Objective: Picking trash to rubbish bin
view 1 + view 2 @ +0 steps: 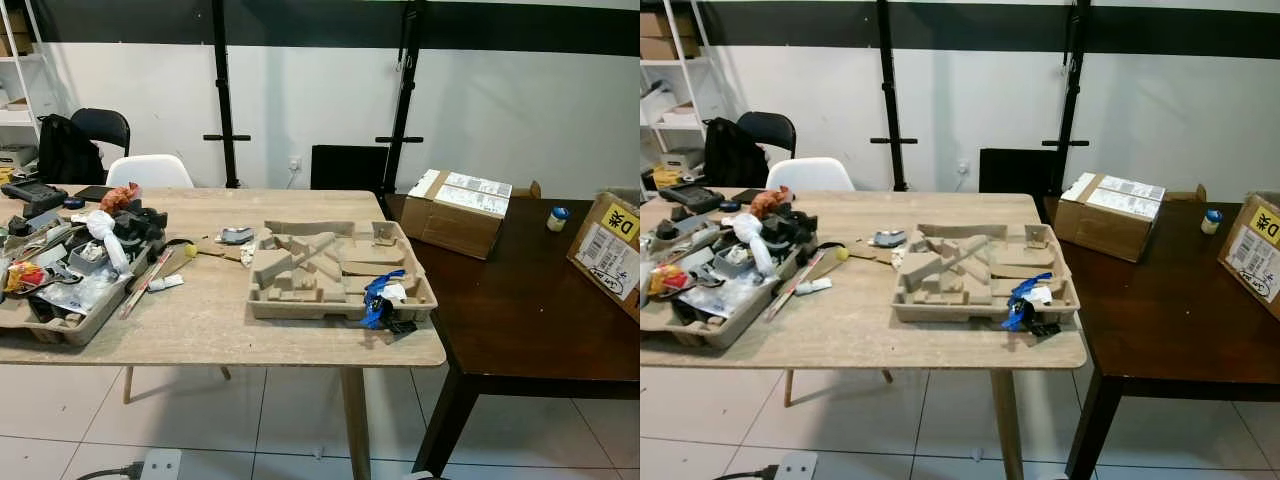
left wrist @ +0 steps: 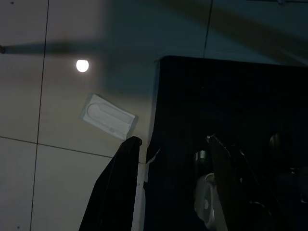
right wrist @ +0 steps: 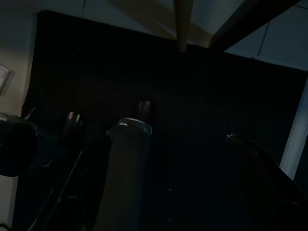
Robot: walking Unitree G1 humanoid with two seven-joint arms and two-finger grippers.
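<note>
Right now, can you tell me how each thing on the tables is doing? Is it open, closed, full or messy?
Moulded pulp tray: flat on wooden table, blue scrap at its corner.
Cluttered tray: heaped with junk.
Cardboard box: shut, on dark table.
Left gripper: open, hanging idle.
Right gripper: open, idle.

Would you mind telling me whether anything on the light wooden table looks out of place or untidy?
Yes. A blue and white crumpled wrapper spills over the front right corner of the moulded cardboard tray. To its left, another tray is heaped with clutter, and scraps lie loose on the table.
</note>
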